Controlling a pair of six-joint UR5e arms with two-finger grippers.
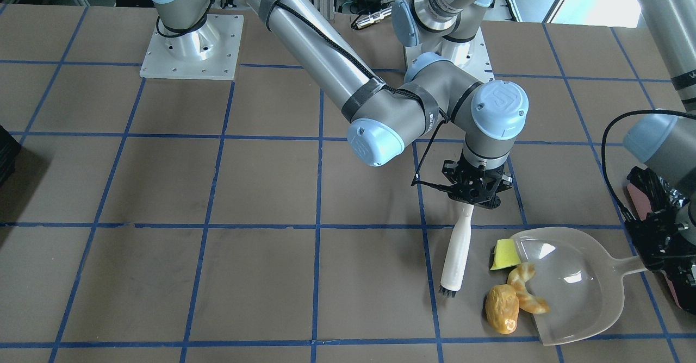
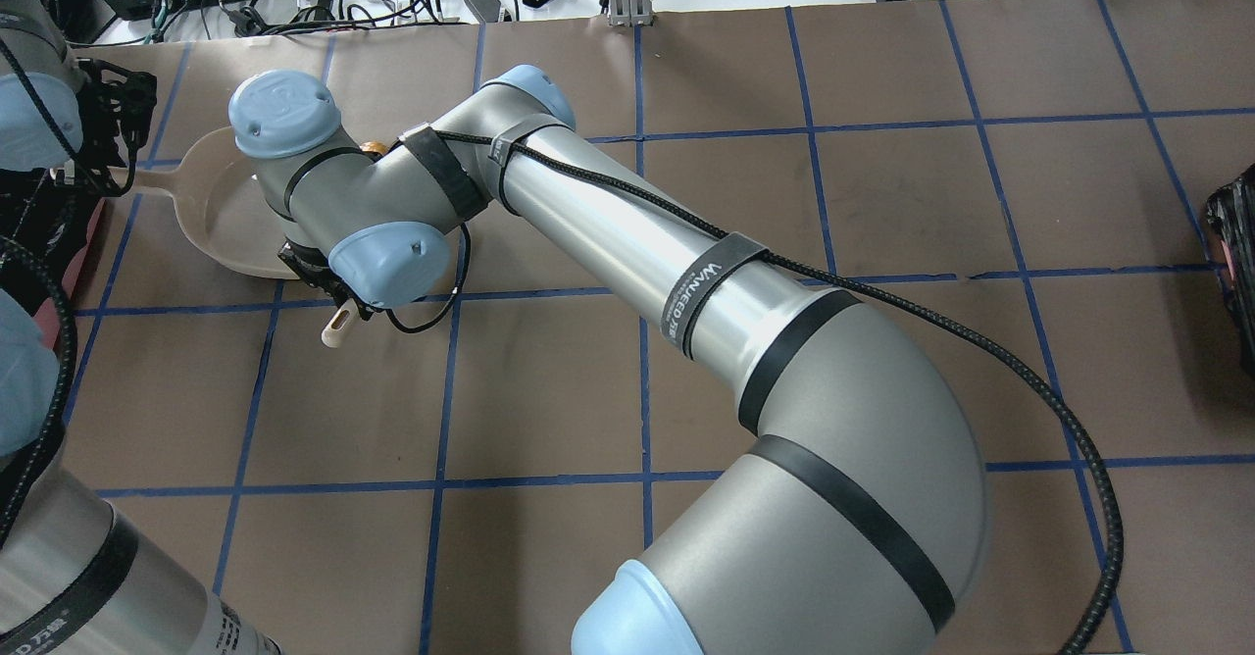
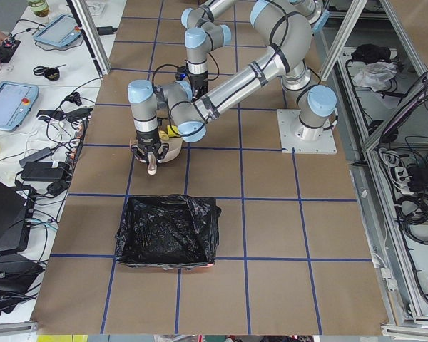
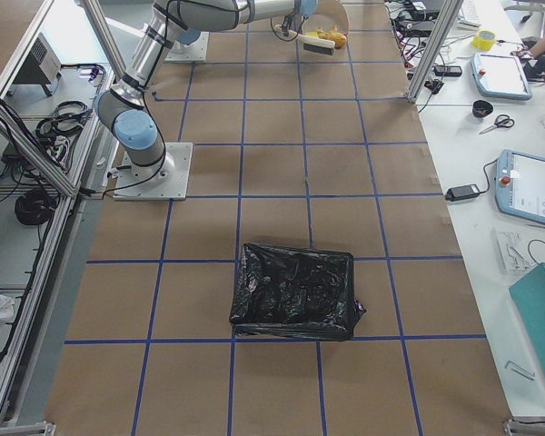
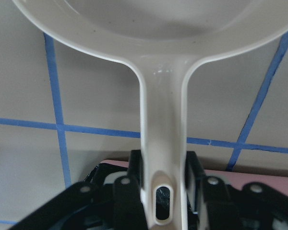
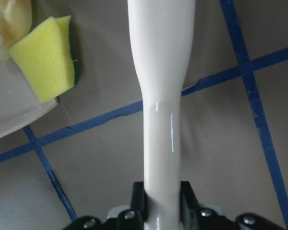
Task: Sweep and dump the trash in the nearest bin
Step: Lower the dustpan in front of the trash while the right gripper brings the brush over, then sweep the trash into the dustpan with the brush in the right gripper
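Smooth glossy plastic brush (image 1: 455,260) and dustpan (image 1: 576,292), crinkly glossy black bag (image 3: 167,231), spongy matt yellow wedge (image 6: 43,62), matt tabletop (image 1: 261,189).

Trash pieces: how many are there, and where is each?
3. The yellow wedge rests against the dustpan rim; the croissant shape lies across that rim; the brown oval lump sits on the table, touching the croissant. None appears hidden.

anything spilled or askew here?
Nothing stands out. The yellow wedge, croissant and brown lump sit together at the mouth of the dustpan, none scattered. The right gripper holds the brush; the left gripper holds the dustpan's handle.
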